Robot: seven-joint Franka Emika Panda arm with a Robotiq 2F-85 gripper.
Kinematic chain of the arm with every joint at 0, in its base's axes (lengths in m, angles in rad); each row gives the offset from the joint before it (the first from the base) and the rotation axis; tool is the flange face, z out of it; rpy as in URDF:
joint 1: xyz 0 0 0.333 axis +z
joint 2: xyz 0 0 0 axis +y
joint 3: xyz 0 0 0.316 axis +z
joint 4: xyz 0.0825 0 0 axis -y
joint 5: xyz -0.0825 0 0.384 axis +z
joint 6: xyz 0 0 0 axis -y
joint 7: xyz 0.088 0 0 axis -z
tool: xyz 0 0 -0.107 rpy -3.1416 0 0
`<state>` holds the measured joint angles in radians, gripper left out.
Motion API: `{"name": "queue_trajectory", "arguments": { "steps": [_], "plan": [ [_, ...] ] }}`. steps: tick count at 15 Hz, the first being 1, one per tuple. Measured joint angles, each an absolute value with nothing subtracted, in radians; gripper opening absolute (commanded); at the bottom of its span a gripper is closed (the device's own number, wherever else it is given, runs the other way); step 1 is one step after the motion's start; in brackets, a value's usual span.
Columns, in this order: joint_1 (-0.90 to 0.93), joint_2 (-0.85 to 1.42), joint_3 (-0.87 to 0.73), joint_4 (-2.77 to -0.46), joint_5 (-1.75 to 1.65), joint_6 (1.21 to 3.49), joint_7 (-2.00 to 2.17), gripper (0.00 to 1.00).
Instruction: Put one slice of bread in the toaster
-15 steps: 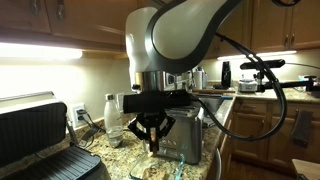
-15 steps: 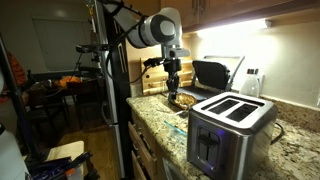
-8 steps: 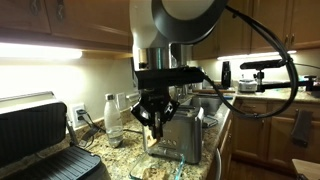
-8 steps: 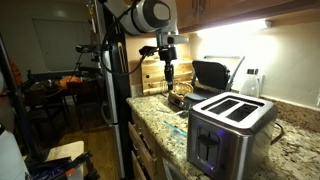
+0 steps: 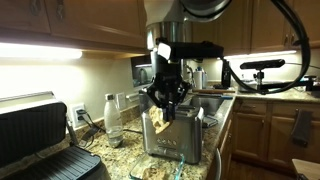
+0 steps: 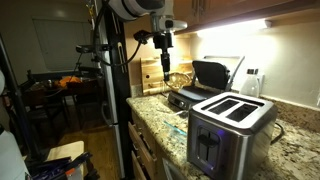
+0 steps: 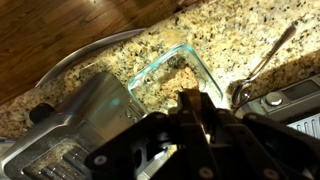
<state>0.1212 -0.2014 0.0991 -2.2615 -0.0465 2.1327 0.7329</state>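
Aloft, gripper (image 5: 165, 103) with slice of bread (image 5: 157, 123), well clear of toaster (image 6: 232, 122) edges.

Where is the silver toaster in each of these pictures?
In an exterior view: the toaster stands at centre, partly covered by the gripper holding the slice of bread.
In an exterior view: the toaster fills the lower right, nearest the camera.
Wrist view: probably the brushed metal box at lower left.
Shared landmark: the speckled granite counter it stands on.

granite ctr (image 7: 220, 25) | on it: toaster (image 6: 232, 128), grill press (image 5: 35, 135), glass dish (image 7: 170, 80), bottle (image 5: 113, 118)
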Motion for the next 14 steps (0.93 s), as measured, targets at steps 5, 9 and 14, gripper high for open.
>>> {"name": "queue_trajectory", "arguments": {
  "steps": [5, 9, 14],
  "plan": [
    [0.071, -0.308, 0.088, -2.274, -0.049, 2.002, 0.592, 0.03],
    [0.020, -0.370, 0.055, -2.271, -0.054, 1.905, 0.429, 0.03],
    [-0.027, -0.376, 0.005, -2.235, -0.068, 1.863, 0.256, 0.03]
  ]
}}
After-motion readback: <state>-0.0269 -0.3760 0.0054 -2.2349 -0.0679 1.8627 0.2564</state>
